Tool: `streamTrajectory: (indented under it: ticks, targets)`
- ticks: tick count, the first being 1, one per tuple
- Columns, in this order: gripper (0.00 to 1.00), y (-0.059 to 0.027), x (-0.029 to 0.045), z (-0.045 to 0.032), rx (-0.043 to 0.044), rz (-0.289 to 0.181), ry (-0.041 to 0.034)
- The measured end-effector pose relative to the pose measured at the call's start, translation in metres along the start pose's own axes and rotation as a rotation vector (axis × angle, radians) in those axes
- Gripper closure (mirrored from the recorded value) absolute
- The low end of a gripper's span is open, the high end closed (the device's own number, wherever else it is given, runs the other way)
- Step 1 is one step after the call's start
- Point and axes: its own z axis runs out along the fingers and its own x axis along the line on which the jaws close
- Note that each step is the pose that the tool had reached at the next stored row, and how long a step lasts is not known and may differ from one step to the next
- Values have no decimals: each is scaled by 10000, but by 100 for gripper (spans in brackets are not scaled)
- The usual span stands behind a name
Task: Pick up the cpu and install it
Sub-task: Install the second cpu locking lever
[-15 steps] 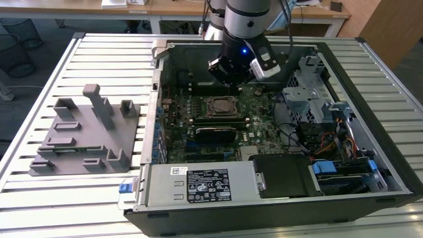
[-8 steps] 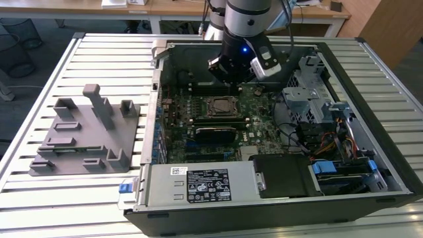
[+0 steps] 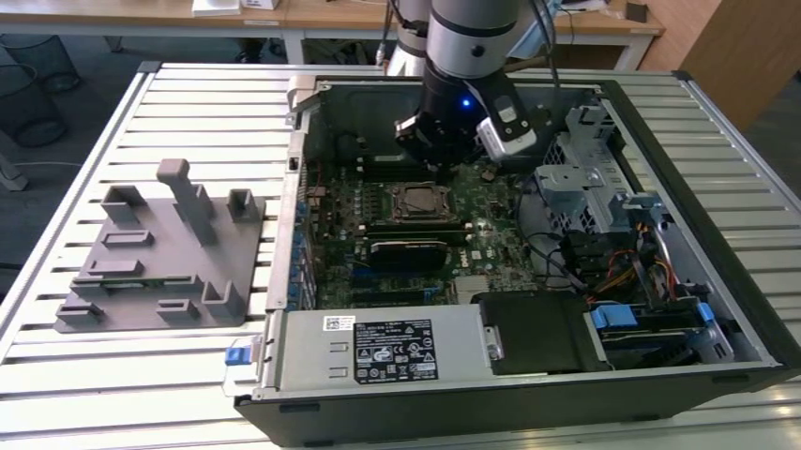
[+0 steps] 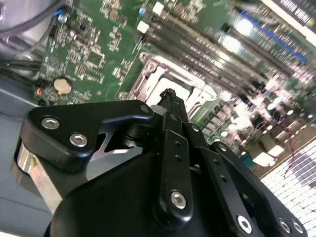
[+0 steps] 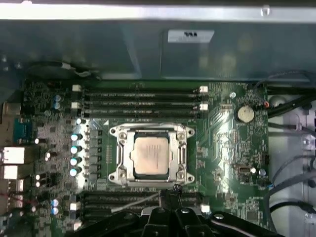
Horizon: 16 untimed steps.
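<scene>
The cpu (image 5: 150,155), a small square chip with a silvery top, lies flat inside the metal-framed socket (image 5: 150,154) on the green motherboard (image 5: 232,158). In the first wrist view my gripper (image 5: 170,191) hovers just off one edge of the socket, its black fingers pressed together with nothing between them. The second wrist view has the fingertips (image 4: 169,95) closed in front of the socket frame (image 4: 148,74). From the exterior view, my gripper (image 3: 432,161) hangs inside the open computer case, just beyond the socket (image 3: 414,200).
Memory slots (image 5: 140,98) run along both sides of the socket. Case walls (image 3: 294,187), a drive cage (image 3: 576,187) and cable bundles (image 3: 626,272) stand at the exterior view's right. A grey plastic fixture (image 3: 157,253) sits on the slatted table (image 3: 75,375) at the left.
</scene>
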Motion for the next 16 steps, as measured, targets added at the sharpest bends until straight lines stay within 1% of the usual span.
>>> streamTrajectory:
  ticks: [1, 3, 6, 10, 13, 16]
  targets:
    - [89, -18, 0, -1, 0, 1, 26]
    - [89, -24, 0, 2, -4, 11, 161]
    - [89, -29, 1, 25, -9, 16, 241]
    - [89, -54, 10, 96, -9, 6, 306]
    - [89, -69, 39, 146, -8, -97, 320]
    - [89, -94, 87, 181, -4, -167, 327]
